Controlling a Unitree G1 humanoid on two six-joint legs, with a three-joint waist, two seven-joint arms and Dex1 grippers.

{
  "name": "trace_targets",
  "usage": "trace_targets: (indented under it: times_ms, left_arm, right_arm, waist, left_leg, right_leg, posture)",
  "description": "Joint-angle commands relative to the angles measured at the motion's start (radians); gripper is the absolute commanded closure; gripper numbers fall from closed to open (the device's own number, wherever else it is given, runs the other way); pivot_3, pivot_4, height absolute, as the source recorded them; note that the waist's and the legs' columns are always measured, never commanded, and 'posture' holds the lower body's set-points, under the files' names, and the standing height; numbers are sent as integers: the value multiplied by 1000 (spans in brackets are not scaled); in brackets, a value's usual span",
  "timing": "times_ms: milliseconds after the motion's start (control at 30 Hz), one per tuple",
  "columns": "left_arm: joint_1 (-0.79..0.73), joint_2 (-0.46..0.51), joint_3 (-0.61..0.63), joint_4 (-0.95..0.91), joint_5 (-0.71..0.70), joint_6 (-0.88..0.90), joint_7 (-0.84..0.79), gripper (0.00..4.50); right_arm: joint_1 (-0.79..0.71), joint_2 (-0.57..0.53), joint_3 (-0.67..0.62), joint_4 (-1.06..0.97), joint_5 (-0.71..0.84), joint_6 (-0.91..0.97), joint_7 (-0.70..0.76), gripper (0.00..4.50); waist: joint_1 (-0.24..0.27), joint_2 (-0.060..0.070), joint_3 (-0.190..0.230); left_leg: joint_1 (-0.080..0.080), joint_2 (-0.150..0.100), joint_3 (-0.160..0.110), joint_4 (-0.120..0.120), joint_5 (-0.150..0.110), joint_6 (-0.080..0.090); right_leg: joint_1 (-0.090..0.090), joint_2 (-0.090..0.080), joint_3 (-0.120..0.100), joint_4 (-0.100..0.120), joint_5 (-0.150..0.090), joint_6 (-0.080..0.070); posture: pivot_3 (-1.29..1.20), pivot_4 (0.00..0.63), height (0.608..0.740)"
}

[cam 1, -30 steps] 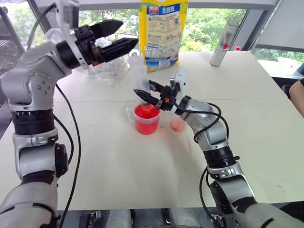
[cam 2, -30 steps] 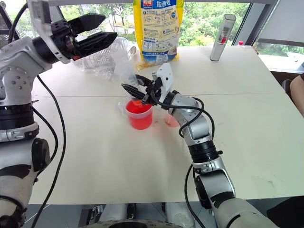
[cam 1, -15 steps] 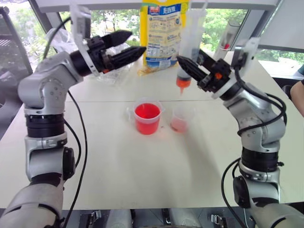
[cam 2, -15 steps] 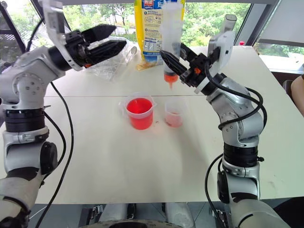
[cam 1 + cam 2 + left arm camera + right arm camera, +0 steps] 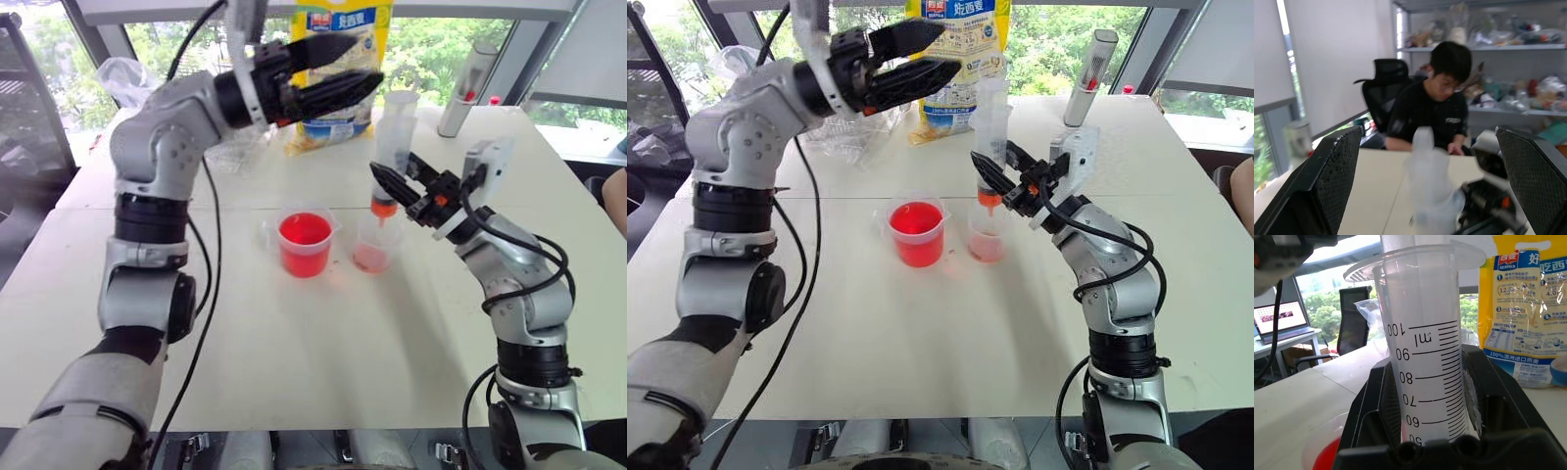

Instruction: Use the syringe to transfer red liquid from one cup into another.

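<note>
The right claw (image 5: 390, 184) is clamped tight round the lower barrel of the large clear plastic syringe with printed graduations (image 5: 394, 137). It holds the syringe nearly upright, with the short orange-red tip (image 5: 384, 208) pointing down just above the mouth of the smaller, narrower clear plastic cup with a faint pink look (image 5: 375, 243). Only a shallow pool of pale red sits in the bottom of that cup. Just beside it on the white tabletop (image 5: 294, 333) stands the wider clear plastic beaker with a rim spout (image 5: 304, 244), still holding plenty of bright red liquid (image 5: 302, 231).

The left claw (image 5: 328, 70) hangs high over the tabletop with its two black fingers spread wide and nothing between them, pointing across toward the top of the syringe. The right wrist view shows the scale on the barrel (image 5: 1427, 367) close up, gripped between the black pads.

To my eye the step in hand is the emptying: the syringe is lined up over the receiving cup. The next move calls for the free left claw to come down onto the plunger at the top and press it while the right one keeps the barrel steady and the tip inside the rim, or the liquid will splash onto the tabletop.

A tall yellow printed food bag (image 5: 338, 59) and a grey metal cylinder (image 5: 463, 88) stand at the far side.
</note>
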Motion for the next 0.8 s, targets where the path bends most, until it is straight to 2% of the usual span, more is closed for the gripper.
trace_targets:
  times_ms: [33, 333, 433, 667, 700, 800]
  left_arm:
    - [-28, -30, -8, 33, 13, -32, -12, 47]
    - [-43, -75, -35, 122, 65, -79, -35, 47]
    - [-50, -84, -34, 155, 81, -90, -35, 814]
    - [-61, -111, -33, 201, 103, -103, -46, 4221]
    - [-59, -114, -36, 203, 106, -104, -50, 4389]
    - [-54, -119, -42, 199, 111, -94, -65, 4389]
  right_arm:
    - [3, 0, -2, -27, -13, -34, -11, 3143]
    - [14, 4, 3, -33, -20, -36, -18, 3143]
    - [15, 1, 4, -40, -18, -32, -19, 3143]
    - [15, -4, 9, -50, -17, -23, -24, 3143]
    - [16, -4, 9, -53, -16, -21, -25, 3143]
    - [17, -6, 9, -58, -15, -18, -27, 3143]
  waist:
    - [-4, 0, 0]
    - [-3, 0, 0]
    - [-2, 0, 0]
    - [-3, 0, 0]
    - [-3, 0, 0]
    - [-3, 0, 0]
  left_leg:
    - [0, 0, 0, 0, 0, 0]
    - [1, 1, 0, -1, 0, 0]
    - [1, 1, 0, 0, 0, 0]
    - [1, 1, 0, 0, 0, 0]
    - [1, 1, 0, 0, 0, 0]
    - [1, 1, 0, 0, 0, 0]
  right_leg:
    - [0, 0, 0, 0, 0, 0]
    - [0, 3, 1, 1, 0, 0]
    - [0, 3, 0, 1, 0, 0]
    - [0, 3, 0, 1, 0, 0]
    - [0, 3, 0, 1, 0, 0]
    - [0, 3, 0, 1, 0, 0]
  posture:
    - [0, 150, 740]
    - [0, 150, 740]
    - [0, 150, 740]
    - [0, 150, 740]
    - [0, 150, 740]
    - [0, 150, 740]
